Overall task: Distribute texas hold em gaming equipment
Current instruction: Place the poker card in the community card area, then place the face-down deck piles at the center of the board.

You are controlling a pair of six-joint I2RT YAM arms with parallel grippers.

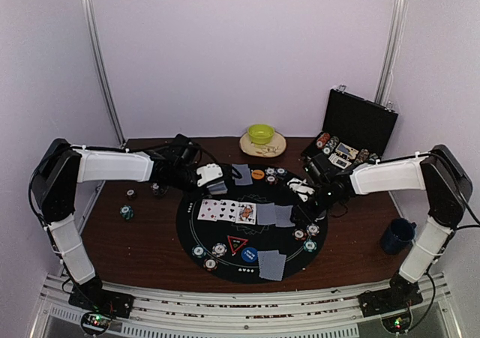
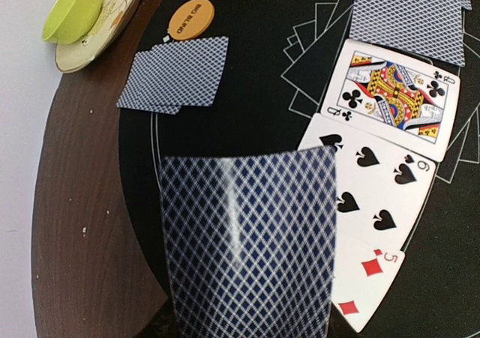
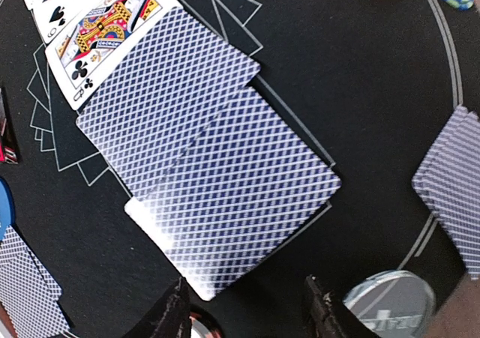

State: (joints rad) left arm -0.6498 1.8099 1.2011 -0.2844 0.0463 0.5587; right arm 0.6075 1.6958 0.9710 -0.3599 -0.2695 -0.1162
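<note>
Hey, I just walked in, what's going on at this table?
Two robot arms are laying out a poker game on a round black mat. The left arm holds a face-down card above the mat's edge, beside three face-up cards. The right fingers stand open over two face-down cards next in the row. Card pairs and chips already sit around the mat.

Your left wrist view's blurred blue-backed card (image 2: 247, 240) hides the fingers of the left gripper (image 1: 212, 177) and part of the five of diamonds (image 2: 367, 278); its bottom edge is cut off.
</note>
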